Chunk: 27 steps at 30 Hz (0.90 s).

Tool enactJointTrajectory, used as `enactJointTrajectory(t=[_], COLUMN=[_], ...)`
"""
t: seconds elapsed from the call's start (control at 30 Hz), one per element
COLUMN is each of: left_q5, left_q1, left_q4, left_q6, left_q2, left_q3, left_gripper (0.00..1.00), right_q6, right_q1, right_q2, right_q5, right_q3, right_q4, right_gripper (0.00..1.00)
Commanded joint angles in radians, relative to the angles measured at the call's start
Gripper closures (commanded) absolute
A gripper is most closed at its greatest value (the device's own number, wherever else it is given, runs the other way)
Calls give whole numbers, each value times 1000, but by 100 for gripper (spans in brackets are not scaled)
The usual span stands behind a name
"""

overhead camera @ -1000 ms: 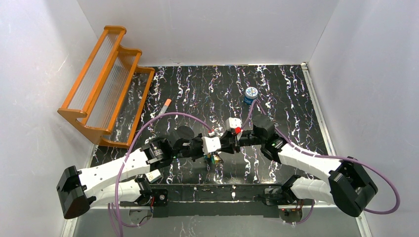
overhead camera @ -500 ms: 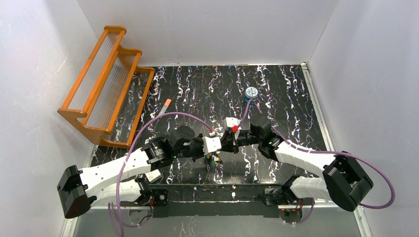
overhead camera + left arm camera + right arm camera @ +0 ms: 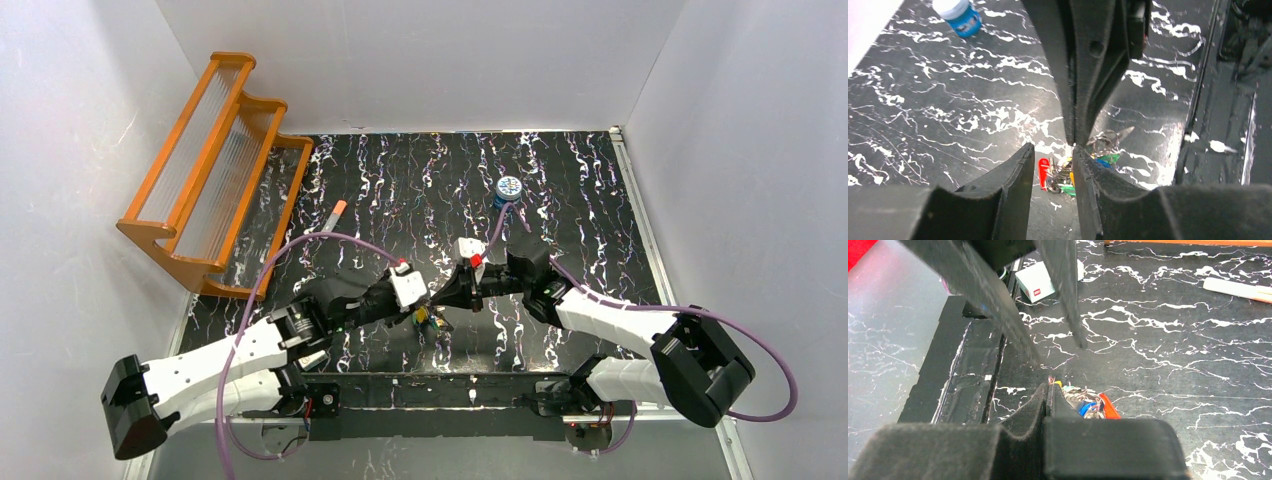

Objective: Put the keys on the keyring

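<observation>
Keys (image 3: 1064,175) with coloured heads hang bunched from the right fingertips above the black marbled counter (image 3: 560,190) near its front edge, between two robot arms. The right fingers (image 3: 1038,407) are pressed together just above the bunch. The left fingers (image 3: 1018,170) stand apart, facing them. A blue tin (image 3: 509,187) sits well behind.

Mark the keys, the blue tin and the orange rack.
keys (image 3: 1043,172): left wrist view, red key head.
blue tin (image 3: 509,186): top view, patterned lid.
orange rack (image 3: 225,175): top view, ribbed middle tier.
</observation>
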Motion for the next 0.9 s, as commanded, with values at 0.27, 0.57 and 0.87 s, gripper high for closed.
enactJointTrajectory(t=[0.27,0.57,0.87], left_q5=[-125,40,208], left_q1=[-1,18,117], left_q4=[221,363,614], left_q6=[-135,-232,-384], left_q2=[-140,-67,7], left_q3=[-132,-203,-305], left_gripper=[56,62,65], right_q6=[152,268,330], right_q1=[-64,-111,-119], right_q2=[-8,-2,26], right_q5=[-37,-82,-102], right_q3=[-63,-134,-150], right_q4=[236,427,536], right_gripper=[99,99,99])
